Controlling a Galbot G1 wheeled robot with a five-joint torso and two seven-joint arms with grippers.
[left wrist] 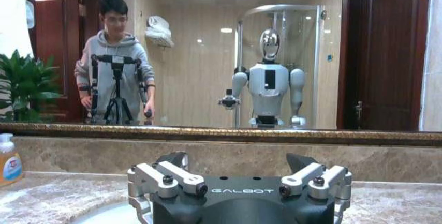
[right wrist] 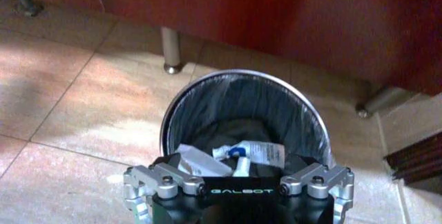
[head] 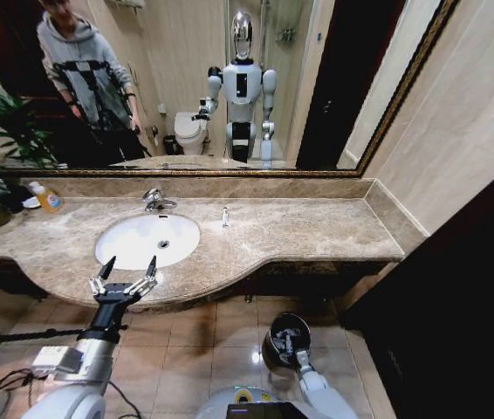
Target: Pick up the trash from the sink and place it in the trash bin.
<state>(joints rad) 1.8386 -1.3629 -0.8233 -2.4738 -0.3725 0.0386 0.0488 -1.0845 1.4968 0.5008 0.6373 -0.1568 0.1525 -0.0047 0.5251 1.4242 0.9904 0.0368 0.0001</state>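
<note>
White trash: lying inside the trash bin, several small pieces bunched together
Trash bin: standing on the tiled floor, below the counter's right part
Right gripper: hovering directly over the bin, fingers spread wide
Sink: sitting in the marble counter, left of centre
Left gripper: hanging at the sink's near rim, fingers spread wide, gripping nothing
</note>
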